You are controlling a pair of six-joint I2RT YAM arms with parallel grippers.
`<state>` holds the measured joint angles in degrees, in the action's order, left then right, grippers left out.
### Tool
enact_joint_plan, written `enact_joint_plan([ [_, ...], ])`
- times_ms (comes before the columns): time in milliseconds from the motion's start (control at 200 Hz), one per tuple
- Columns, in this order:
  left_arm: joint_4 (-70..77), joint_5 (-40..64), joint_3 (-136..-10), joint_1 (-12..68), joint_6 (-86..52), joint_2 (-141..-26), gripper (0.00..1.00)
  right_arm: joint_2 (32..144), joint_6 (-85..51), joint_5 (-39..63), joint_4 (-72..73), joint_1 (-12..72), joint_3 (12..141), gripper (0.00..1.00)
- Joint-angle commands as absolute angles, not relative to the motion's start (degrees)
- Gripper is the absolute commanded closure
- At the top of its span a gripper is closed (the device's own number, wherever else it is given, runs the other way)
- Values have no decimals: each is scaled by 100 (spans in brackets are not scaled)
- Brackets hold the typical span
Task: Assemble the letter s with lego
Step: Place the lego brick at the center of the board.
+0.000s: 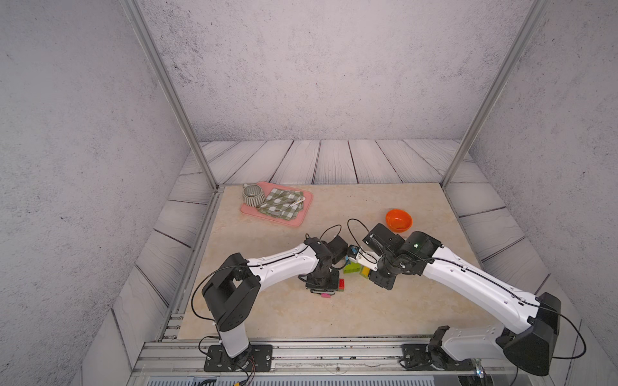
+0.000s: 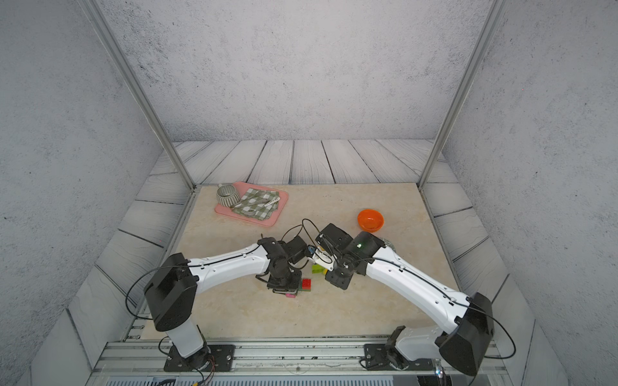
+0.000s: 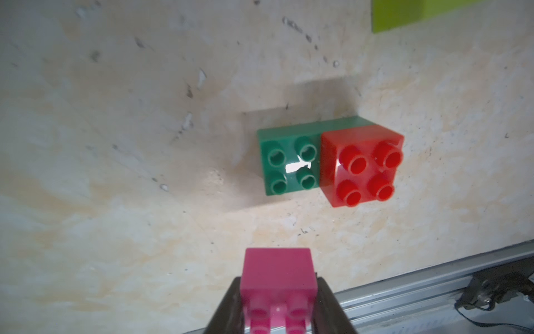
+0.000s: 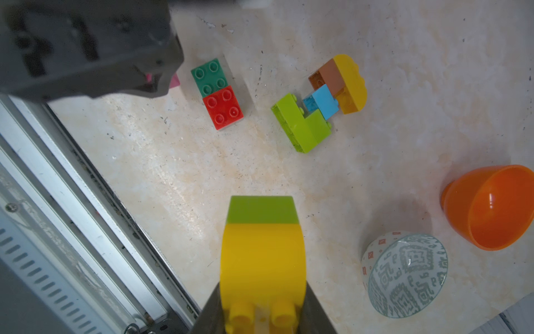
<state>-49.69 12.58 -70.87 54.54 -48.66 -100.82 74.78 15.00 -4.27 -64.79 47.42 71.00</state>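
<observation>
My left gripper [image 3: 277, 306] is shut on a pink brick [image 3: 277, 271], held above the table with its studs toward the wrist. Beyond it a dark green oblong brick [image 3: 289, 162] lies flat with a red square brick [image 3: 364, 167] stacked on one end. My right gripper [image 4: 263, 306] is shut on a yellow brick [image 4: 263, 260] that has a lime brick [image 4: 261, 209] joined to its far end. On the table lies a cluster of a lime L-shape [image 4: 300, 124] and blue [image 4: 323, 101], brown [image 4: 326, 76] and rounded yellow [image 4: 351, 84] bricks. In both top views the arms meet mid-table, over the red brick [image 1: 342, 284].
An orange bowl [image 1: 398, 220] stands behind the right arm, and a patterned bowl [image 4: 404, 274] sits near it. A pink tray [image 1: 301, 217] at the back left carries a striped cup [image 1: 253, 195] and a checked cloth [image 1: 281, 207]. An aluminium rail [image 3: 433, 289] runs along the front edge.
</observation>
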Motion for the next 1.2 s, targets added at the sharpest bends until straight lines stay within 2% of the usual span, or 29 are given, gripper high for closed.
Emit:
enact_joint_plan([
  [0, -4596, 1303, -7022, 5598, -5568, -10303, 76, 7339, 1512, -545, -6592, 4711, 7121, 100],
  [390, -4447, 1376, -7268, 5967, -5704, -10951, 69, 7233, 1503, -537, -6579, 4685, 7014, 100],
  [485, -4552, 1313, -7334, 5986, -5695, -10900, 57, 7242, 1507, -536, -6572, 4676, 7014, 100],
  [550, -4649, 1230, -7382, 5991, -5672, -10815, 44, 7251, 1514, -545, -6566, 4675, 7022, 100],
  [721, -4820, 1132, -7486, 5964, -5641, -10471, 37, 7255, 1545, -567, -6583, 4666, 7121, 100],
  [936, -5242, 750, -7233, 5600, -5658, -9198, 38, 7307, 1711, -467, -6558, 4667, 7289, 100],
  [1196, -5663, -56, -6684, 3969, -5136, -6899, 38, 8468, 1690, -264, -6521, 5085, 7604, 100],
])
